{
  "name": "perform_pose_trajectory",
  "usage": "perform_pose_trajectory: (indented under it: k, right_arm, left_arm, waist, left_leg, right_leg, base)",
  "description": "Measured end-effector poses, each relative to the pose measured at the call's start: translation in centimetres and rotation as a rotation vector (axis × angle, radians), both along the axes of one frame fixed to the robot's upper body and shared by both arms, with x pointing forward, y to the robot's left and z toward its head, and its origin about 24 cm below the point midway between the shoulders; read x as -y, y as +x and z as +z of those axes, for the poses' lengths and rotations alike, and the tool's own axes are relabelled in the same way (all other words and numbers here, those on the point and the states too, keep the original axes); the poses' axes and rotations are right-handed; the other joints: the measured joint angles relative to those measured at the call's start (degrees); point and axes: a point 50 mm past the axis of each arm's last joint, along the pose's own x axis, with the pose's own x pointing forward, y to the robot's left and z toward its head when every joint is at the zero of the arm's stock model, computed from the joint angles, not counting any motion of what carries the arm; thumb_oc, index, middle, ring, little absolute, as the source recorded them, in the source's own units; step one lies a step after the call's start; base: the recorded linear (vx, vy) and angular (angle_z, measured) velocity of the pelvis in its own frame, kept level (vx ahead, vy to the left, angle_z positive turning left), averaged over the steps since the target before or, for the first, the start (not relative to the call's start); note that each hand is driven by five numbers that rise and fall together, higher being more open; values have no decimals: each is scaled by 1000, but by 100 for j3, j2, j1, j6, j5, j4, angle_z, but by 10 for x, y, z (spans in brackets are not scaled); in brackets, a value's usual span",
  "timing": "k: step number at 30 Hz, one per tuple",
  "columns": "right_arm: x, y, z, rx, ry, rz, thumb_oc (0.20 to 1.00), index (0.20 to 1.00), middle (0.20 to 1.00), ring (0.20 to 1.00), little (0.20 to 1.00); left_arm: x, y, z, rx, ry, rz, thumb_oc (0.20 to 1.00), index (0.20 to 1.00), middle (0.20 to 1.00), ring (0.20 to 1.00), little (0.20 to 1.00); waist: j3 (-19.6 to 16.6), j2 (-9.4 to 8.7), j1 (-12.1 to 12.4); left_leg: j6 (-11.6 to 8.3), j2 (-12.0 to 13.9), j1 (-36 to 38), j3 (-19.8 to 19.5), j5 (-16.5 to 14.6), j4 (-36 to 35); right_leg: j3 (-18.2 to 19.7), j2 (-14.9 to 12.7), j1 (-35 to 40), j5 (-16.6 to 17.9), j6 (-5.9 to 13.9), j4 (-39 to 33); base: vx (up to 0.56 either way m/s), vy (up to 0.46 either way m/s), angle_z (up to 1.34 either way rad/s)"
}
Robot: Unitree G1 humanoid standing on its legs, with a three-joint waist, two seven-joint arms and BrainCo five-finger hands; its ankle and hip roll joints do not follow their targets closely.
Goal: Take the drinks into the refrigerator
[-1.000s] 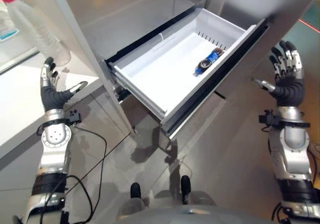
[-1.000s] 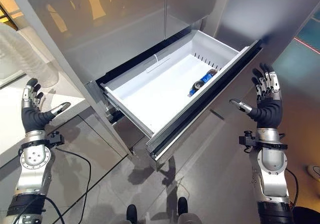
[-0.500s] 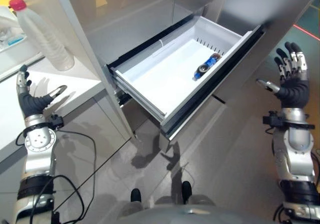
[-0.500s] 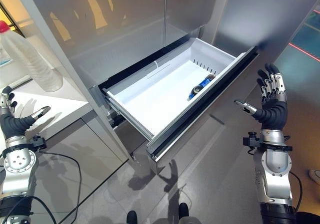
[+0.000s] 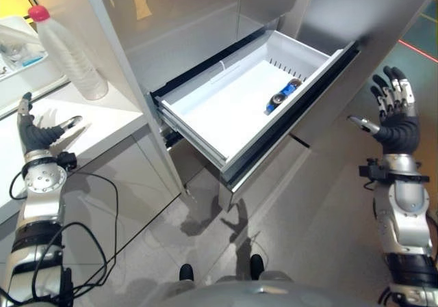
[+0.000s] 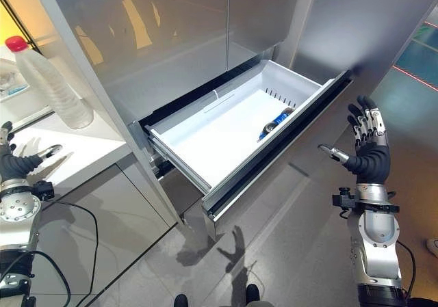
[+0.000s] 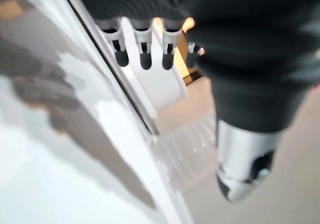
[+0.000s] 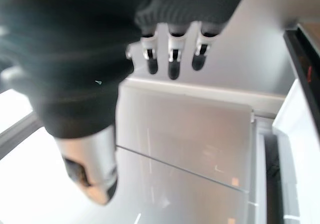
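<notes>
A clear plastic bottle with a red cap stands upright on the white counter to the left of the refrigerator. The refrigerator's white drawer is pulled out, and a small dark bottle with a blue label lies on its side in its far right part. My left hand is open above the counter's near part, well short of the bottle, holding nothing. My right hand is open and raised in the air to the right of the drawer front, empty; its straight fingers face the steel door.
The steel refrigerator doors rise above the drawer. The drawer's dark front panel juts toward the right hand. A tray with small items sits at the back of the counter. Grey tiled floor lies below.
The camera has swung left, bringing the bottle fully into sight. My left hand has drawn back from near the bottle toward the counter's near part. The right hand stays raised and open.
</notes>
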Motion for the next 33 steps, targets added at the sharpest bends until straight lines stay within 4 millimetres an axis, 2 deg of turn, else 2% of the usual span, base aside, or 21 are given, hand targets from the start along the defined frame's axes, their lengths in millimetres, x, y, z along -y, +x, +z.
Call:
perform_pose_trajectory:
  k: [3, 6, 12, 15, 22, 26, 33]
  right_arm:
    - [1, 1, 2, -2, -14, 1, 1000, 1000, 1000, 1000, 1000]
    - [1, 1, 3, -2, -18, 2, 1000, 1000, 1000, 1000, 1000]
    - [3, 5, 5, -2, -30, -5, 1000, 1000, 1000, 1000, 1000]
    - [5, 6, 4, -8, -25, -14, 1000, 1000, 1000, 1000, 1000]
    - [5, 6, 3, -9, -23, -12, 1000, 1000, 1000, 1000, 1000]
    - [5, 6, 3, -10, -24, -12, 1000, 1000, 1000, 1000, 1000]
    - [5, 6, 3, -11, -25, -8, 1000, 1000, 1000, 1000, 1000]
  left_arm:
    - [16, 18, 13, 29, 8, -71, 1000, 1000, 1000, 1000, 1000]
    - [23, 27, 22, 57, -6, -97, 1000, 1000, 1000, 1000, 1000]
    - [21, 39, 62, 175, 9, -82, 1000, 1000, 1000, 1000, 1000]
    - [21, 39, 67, 199, 6, -76, 1000, 1000, 1000, 1000, 1000]
    - [20, 38, 71, 222, 8, -76, 1000, 1000, 1000, 1000, 1000]
    - [20, 38, 70, 214, 8, -80, 1000, 1000, 1000, 1000, 1000]
    - [25, 39, 60, 218, -37, -88, 1000, 1000, 1000, 1000, 1000]
  waist:
    - [1, 0, -110]
    - [16, 23, -152]
    - [48, 15, -141]
    - [110, 12, -144]
    - [330, -3, -156]
    - [337, -5, -169]
    - [366, -3, -184]
  left_leg:
    - [-8, 7, -217, -70, 42, 0]
    - [-21, 29, -311, -116, 61, -1]
    - [-95, 121, -874, -267, 210, -1]
    - [-97, 136, -889, -277, 212, -1]
    - [-98, 136, -729, -285, 212, -2]
    - [-98, 136, -700, -286, 212, -2]
    - [-99, 138, -542, -282, 210, -3]
  right_leg:
    - [-49, 8, -178, 12, -10, 0]
    - [-93, 28, -257, 12, -13, -1]
    - [-206, 132, -753, 108, -108, 0]
    - [-222, 143, -756, 105, -105, 0]
    - [-245, 141, -578, 100, -98, -4]
    - [-272, 141, -540, 96, -95, -6]
    - [-265, 141, -386, 91, -91, -9]
  base:
    - [-15, -51, 10]
    - [-13, -51, 7]
    - [-25, -36, 9]
    - [66, -10, 1]
    - [53, 3, 2]
    - [20, 1, 2]
    - [22, 0, 0]
